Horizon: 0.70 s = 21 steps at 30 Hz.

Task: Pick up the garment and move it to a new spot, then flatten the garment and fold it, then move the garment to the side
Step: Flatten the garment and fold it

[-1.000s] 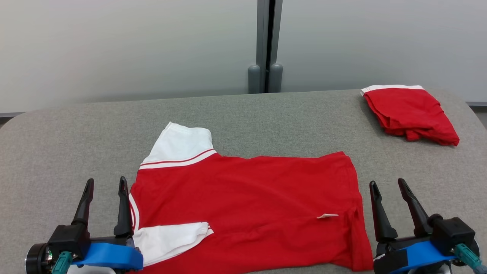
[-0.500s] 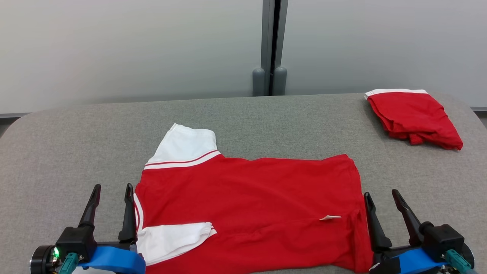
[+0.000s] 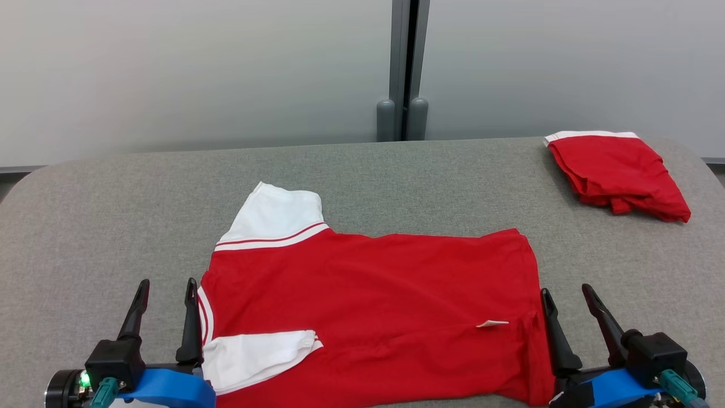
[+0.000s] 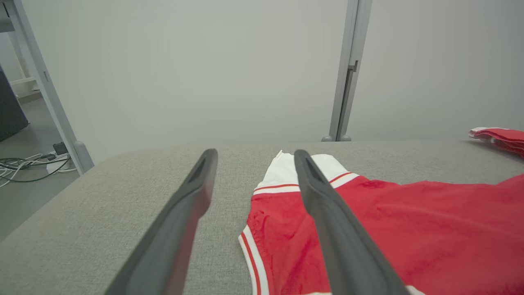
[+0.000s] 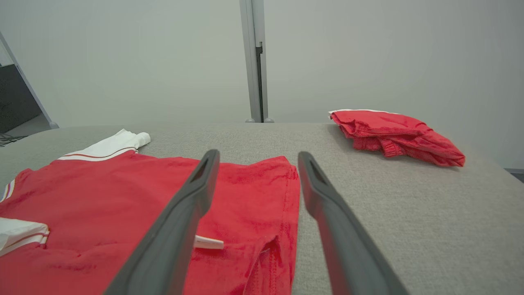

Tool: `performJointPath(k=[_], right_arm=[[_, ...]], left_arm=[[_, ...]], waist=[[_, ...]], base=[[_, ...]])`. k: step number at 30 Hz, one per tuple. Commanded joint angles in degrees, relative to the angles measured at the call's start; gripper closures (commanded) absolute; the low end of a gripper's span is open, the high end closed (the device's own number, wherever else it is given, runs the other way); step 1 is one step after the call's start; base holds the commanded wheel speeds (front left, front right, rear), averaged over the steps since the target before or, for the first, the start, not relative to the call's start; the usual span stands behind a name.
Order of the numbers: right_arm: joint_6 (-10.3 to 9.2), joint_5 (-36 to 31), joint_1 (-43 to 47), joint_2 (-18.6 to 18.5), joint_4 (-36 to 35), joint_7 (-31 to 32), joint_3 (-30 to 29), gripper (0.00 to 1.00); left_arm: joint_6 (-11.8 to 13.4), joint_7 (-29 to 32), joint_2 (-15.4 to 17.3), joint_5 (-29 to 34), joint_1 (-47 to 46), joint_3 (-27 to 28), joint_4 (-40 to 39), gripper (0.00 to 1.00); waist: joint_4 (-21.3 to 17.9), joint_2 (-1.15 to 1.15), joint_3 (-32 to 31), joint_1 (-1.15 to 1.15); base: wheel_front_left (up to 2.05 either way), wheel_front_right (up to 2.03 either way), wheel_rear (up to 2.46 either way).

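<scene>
A red shirt (image 3: pixel 374 306) with white sleeves lies spread on the grey table (image 3: pixel 113 215), collar side to the left. One white sleeve (image 3: pixel 272 215) points away from me and the other is folded onto the body near the front. My left gripper (image 3: pixel 167 286) stands open at the shirt's left edge, its right finger over the collar trim (image 4: pixel 254 262). My right gripper (image 3: pixel 566 292) is open at the shirt's hem (image 5: pixel 286 213), straddling that edge, with nothing held. A small white tag (image 5: pixel 208 242) lies near the hem.
A second red garment (image 3: pixel 617 173), folded with a white band, sits at the table's far right corner. A pale wall with a grey vertical post (image 3: pixel 403 68) stands behind the table. Cables (image 4: pixel 24 164) lie on the floor left of the table.
The view shifted slightly between the earliest frame and now. Both grippers sit a little lower and closer to the shirt's edges; the shirt itself lies as before.
</scene>
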Motion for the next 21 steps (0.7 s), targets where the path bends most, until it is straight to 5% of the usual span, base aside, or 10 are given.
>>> performJointPath(k=[1,9,21], right_arm=[[0.03,-0.05,0.37,0.14,0.09,0.23,-0.15,0.00],[0.03,-0.48,-3.98,-1.25,0.28,1.69,-0.34,0.00],[0.03,0.60,-22.71,-7.54,3.59,8.57,3.57,0.00]], left_arm=[[0.12,-0.25,0.34,0.07,-0.79,0.17,0.19,0.00],[-0.84,-0.08,1.35,-1.72,-6.29,0.19,2.91,0.00],[-2.46,7.19,7.90,-6.54,-31.70,-4.97,10.65,0.00]], waist=[[-0.04,0.00,0.08,0.00],[-0.43,0.00,1.73,0.00],[-3.22,0.00,12.79,0.00]], base=[[0.00,0.00,0.00],[0.00,0.00,0.00],[0.00,0.00,0.00]])
